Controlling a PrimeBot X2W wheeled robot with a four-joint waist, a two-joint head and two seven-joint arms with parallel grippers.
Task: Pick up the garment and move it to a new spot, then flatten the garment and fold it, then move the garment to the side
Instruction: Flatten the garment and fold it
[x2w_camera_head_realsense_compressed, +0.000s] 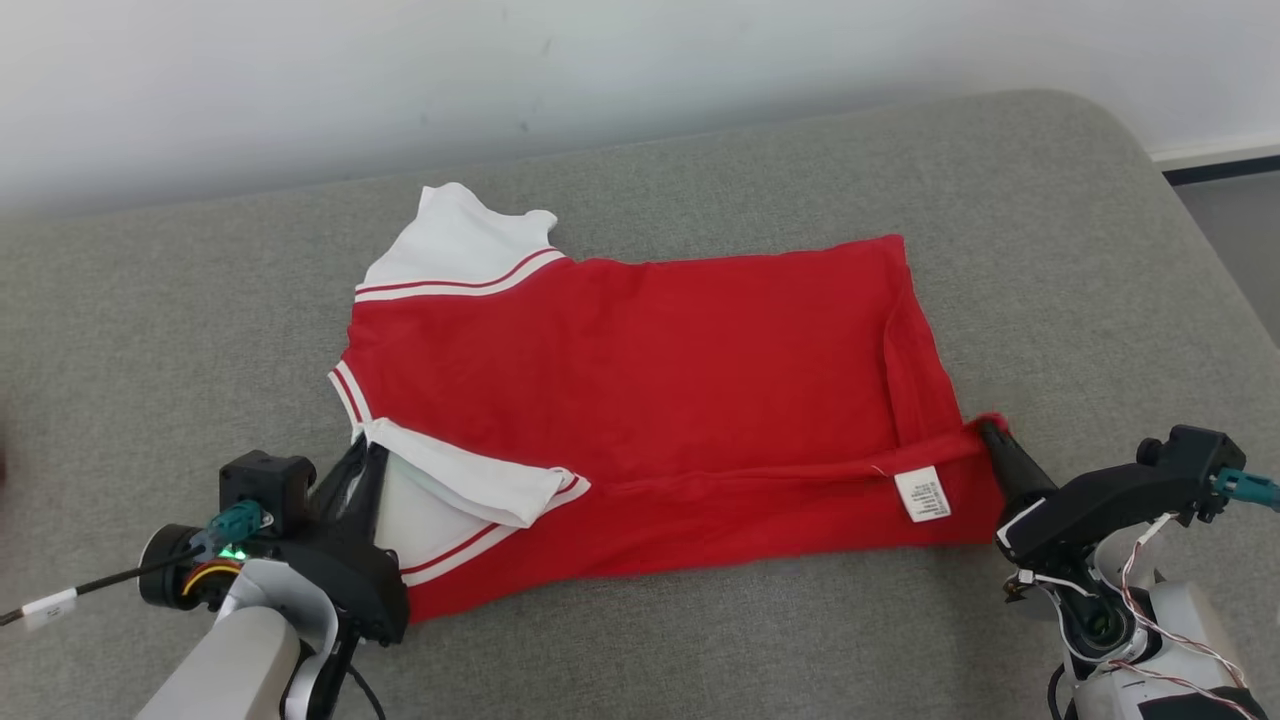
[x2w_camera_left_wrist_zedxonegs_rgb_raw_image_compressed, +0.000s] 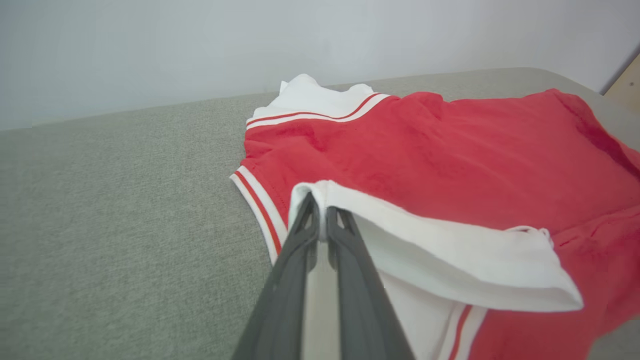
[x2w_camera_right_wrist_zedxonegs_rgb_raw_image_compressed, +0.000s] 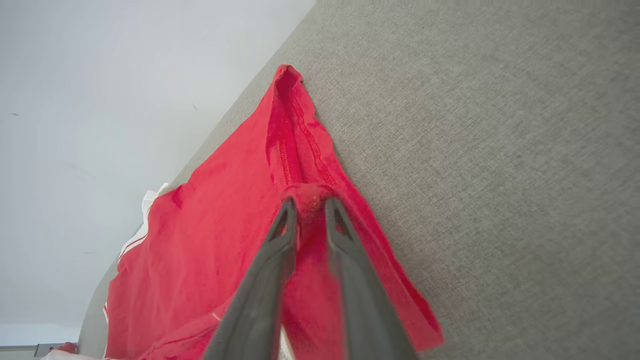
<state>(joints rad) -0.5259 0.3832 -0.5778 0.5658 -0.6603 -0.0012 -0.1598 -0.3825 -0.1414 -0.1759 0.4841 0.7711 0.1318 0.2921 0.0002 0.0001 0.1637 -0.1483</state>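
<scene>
A red knit shirt (x2w_camera_head_realsense_compressed: 650, 370) with white, red-striped sleeves lies spread across the middle of the grey woven cushion top (x2w_camera_head_realsense_compressed: 150, 330), sleeves toward the robot's left and hem toward its right. Its near long edge is turned up over the body in a narrow band. The white care label (x2w_camera_head_realsense_compressed: 922, 493) shows on that band near the hem end.

The left gripper (x2w_camera_left_wrist_zedxonegs_rgb_raw_image_compressed: 320, 205) is clamped on the rim of the near white sleeve (x2w_camera_left_wrist_zedxonegs_rgb_raw_image_compressed: 450, 260), with the cloth pinched between the tips of its two dark fingers. The right gripper (x2w_camera_right_wrist_zedxonegs_rgb_raw_image_compressed: 310, 205) is closed on a bunched corner of the red hem, and only cloth fills the slight gap between its tips. Whether that pinch takes both layers or just the upper one is hard to tell from the wrist view.

This looks like the lengthwise fold. To do it well, both ends should travel away from the robot at the same pace and height. The edge between them should be taut enough that the crease runs straight and parallel to the far side. The near sleeve curls loosely, so it wants laying flat inside the fold rather than rolling under. The cloth should be lowered onto the cushion before the fingers part. The grippers can then draw back low along their own line so nothing drags.
</scene>
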